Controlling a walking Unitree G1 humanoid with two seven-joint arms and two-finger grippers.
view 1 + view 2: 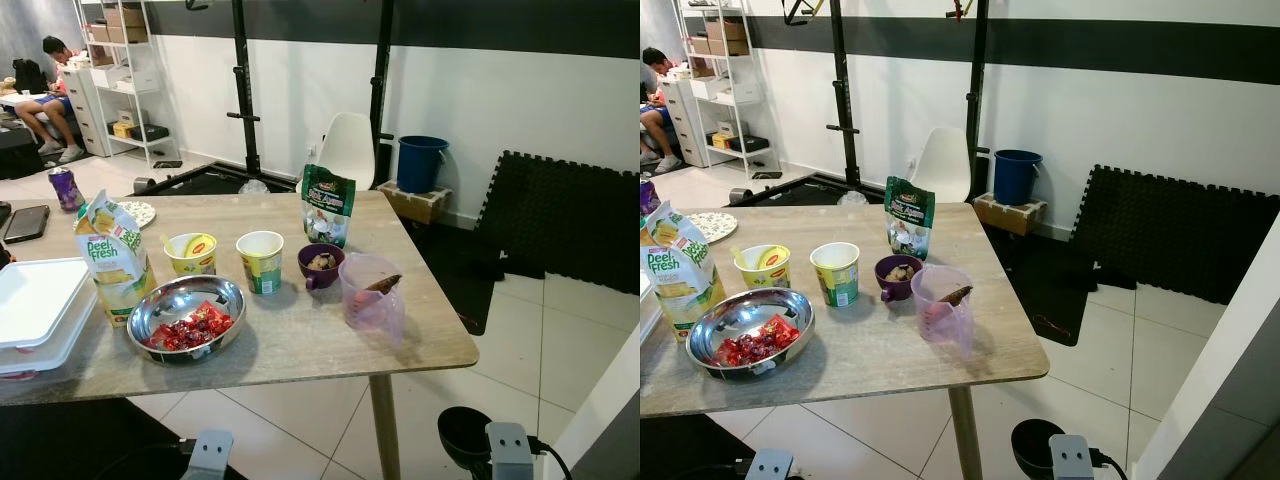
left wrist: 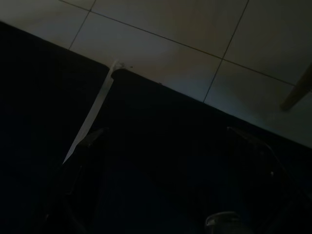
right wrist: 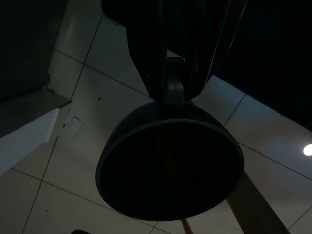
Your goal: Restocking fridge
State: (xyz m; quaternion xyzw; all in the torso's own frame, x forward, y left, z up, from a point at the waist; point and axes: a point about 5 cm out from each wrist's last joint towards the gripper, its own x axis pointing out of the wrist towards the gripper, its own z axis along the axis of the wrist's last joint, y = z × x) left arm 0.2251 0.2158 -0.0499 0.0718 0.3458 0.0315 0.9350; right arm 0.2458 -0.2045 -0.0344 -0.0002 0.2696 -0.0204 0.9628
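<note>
The right gripper (image 3: 168,73) hung low beside the table leg, its two black fingers closed on the short handle of a dark round bowl (image 3: 170,165), which hung mouth-up over the white floor tiles (image 3: 78,146). That hold probably kept the bowl clear of the table while it was carried. The same bowl appeared at the bottom of the head view (image 1: 465,432).

The left gripper (image 2: 165,195) hung idle over a dark mat; whether its fingers were parted could not be told in the gloom.

Above and ahead of both grippers stood the wooden table (image 1: 300,345) with the goods to restock: a yellow-green juice carton (image 1: 112,262), a steel bowl of red sweets (image 1: 187,318), two noodle cups (image 1: 226,258), a small purple cup (image 1: 320,265), a pink plastic jug (image 1: 370,292) and a green pouch (image 1: 327,205). No fridge was visible, so the task was judged barely begun.
</note>
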